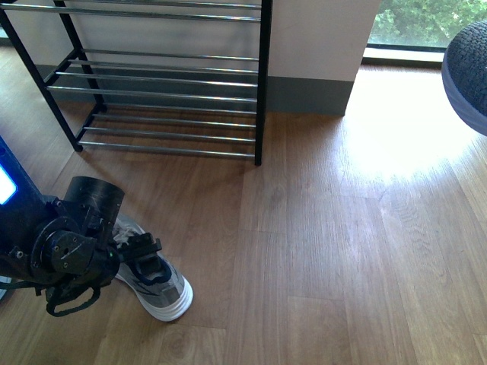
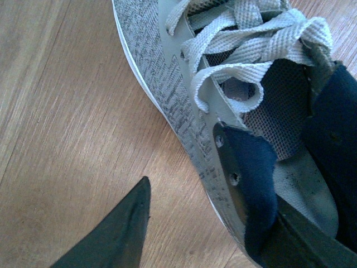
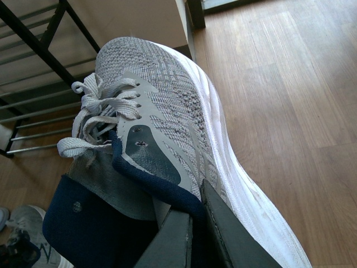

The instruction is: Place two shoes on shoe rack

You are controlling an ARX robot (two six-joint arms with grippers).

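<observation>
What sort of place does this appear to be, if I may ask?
Probably a home entryway or room: a wood-plank floor, a black shoe rack standing against the wall, and a grey sneaker lying loose.

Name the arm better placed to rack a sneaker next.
Right: its jaws are shut on the lifted sneaker, held aloft facing the shoe rack. The left arm has open jaws only straddling the floor sneaker at its collar.

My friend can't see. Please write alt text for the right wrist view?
A grey knit, white-soled sneaker is gripped at its navy collar by the right tool, above a wooden floor. The black shoe rack stands behind it, and a second sneaker lies on the floor.
</observation>
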